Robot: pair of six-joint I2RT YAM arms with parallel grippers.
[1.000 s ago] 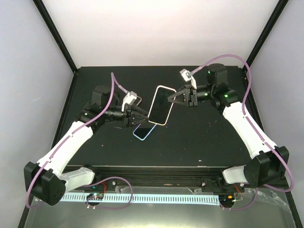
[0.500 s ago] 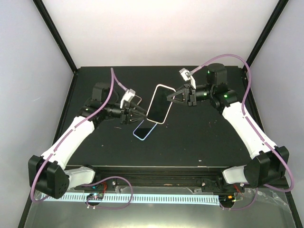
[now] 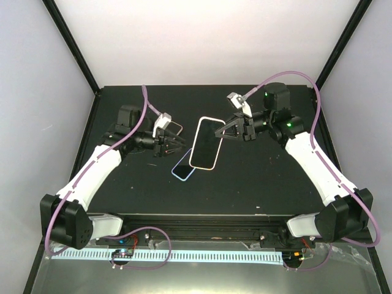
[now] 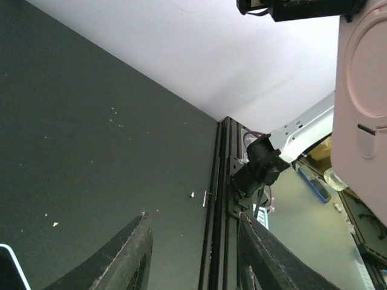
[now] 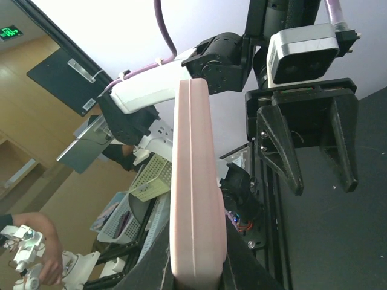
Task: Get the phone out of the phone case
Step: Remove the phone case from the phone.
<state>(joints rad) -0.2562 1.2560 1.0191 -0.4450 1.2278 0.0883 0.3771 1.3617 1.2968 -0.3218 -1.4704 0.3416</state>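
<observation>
Top external view: my right pincer (image 3: 223,130) is clenched on the upper right edge of the pink phone case (image 3: 197,160), holding it above the desk (image 3: 257,177). It is tilted, with the dark screen of the phone (image 3: 207,139) facing the camera. The phone sits inside the case, with a pink rim showing all round it.

My left pincer (image 3: 179,143) is released and grasps nothing. It points at the case's left long edge, near it but apart. In the left wrist view my two fingers (image 4: 136,257) stand spread with only bare desk between them. The pink back of the case, with its round camera ring, fills the right margin, off to the side of the gap and not inside it.

In the right wrist view the case runs edge-on up from between my right fingers, a seam along its side. My left pincer faces it from beyond, jaws wide.

A flat blue-rimmed device (image 3: 183,167) lies on the desk just below the held case and under my left pincer's reach. I cannot tell whether it is a phone or a case.
</observation>
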